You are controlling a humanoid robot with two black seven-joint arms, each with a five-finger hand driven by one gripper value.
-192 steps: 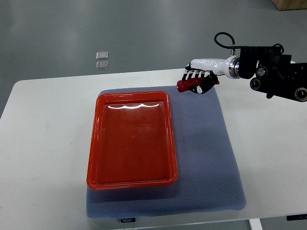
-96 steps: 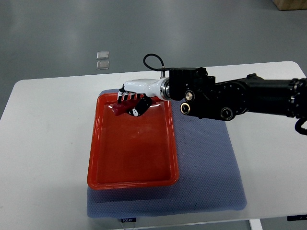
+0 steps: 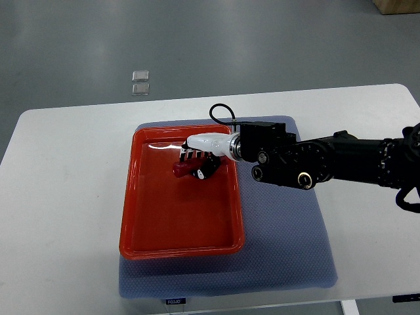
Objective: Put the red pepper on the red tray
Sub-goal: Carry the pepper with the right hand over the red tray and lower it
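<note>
While gripped by robot hand (image 3: pixel 197 159), red pepper (image 3: pixel 186 169), over red tray (image 3: pixel 177 236)

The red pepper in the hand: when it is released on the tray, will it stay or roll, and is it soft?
The red pepper looks small and elongated, so it may roll a little, though the red tray's raised rim should contain it. The tray's glossy floor suggests some sliding. It keeps its shape in the right hand, so it is probably fairly stiff and light.
</note>
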